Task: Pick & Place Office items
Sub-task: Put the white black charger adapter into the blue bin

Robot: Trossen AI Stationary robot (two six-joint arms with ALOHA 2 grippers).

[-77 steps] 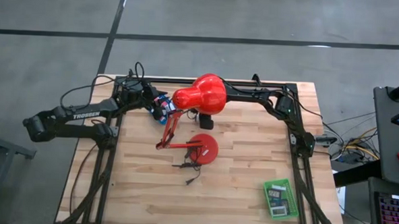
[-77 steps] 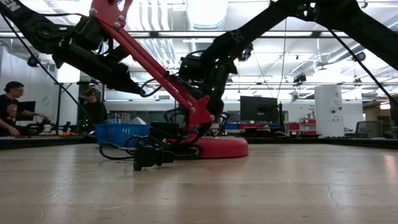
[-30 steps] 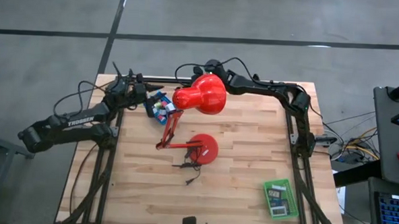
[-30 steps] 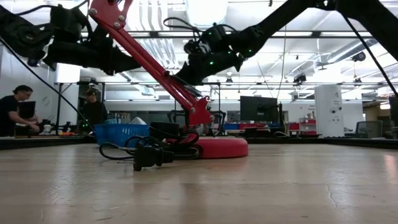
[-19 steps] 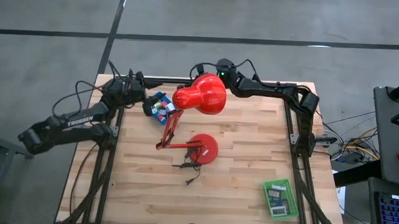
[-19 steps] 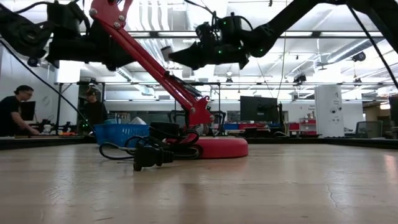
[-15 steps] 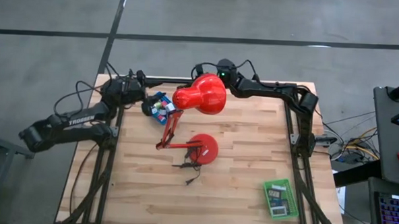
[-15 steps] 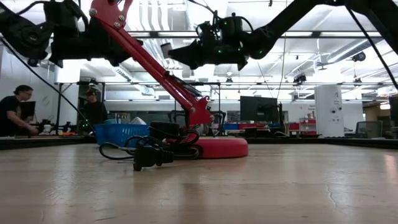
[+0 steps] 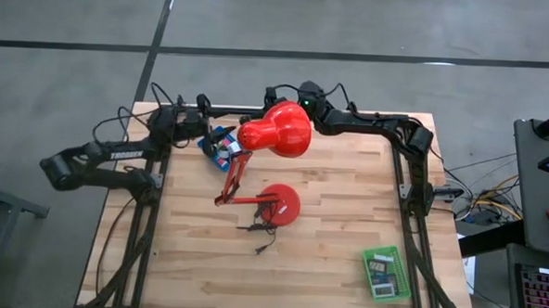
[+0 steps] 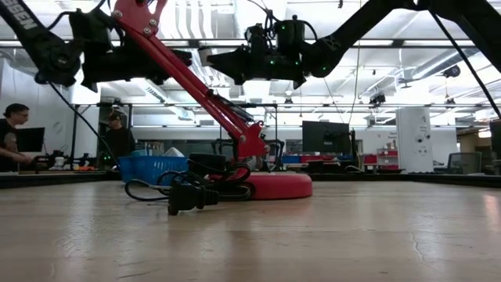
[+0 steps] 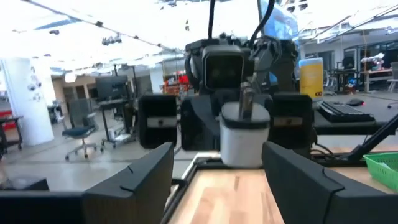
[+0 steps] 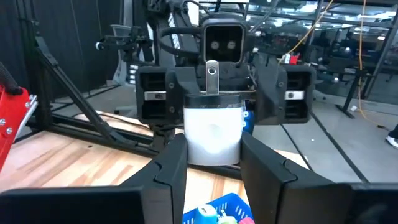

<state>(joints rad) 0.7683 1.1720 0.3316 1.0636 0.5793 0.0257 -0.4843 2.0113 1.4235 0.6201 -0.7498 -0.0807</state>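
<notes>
A white upright cylinder with a small metal piece on top sits between the fingers of my right gripper, which is shut on it. The cylinder also shows in the left wrist view. Both grippers hover level above the table's far left, face to face. My left gripper is open, and the cylinder stands just past its fingertips. In the high view my left gripper is beside the blue tray, which holds several small office items. My right gripper is partly hidden behind the lamp head. My right gripper pinches the white cylinder by its two opposite sides between its two fingers. The fingers lie level, coming from the table's right side. The cylinder stands upright in the hold, lifted clear, above the blue tray.
A big red desk lamp stands mid-table, with its head at the far side, its base at the centre, and its black cord and plug in front. A green tray lies at the near right corner. A person works beyond the table.
My right gripper has tipped up from slanting downward to level and has risen a lot behind the lamp head. My left gripper has also tipped up to level, and its arm has swung a little toward the far edge.
</notes>
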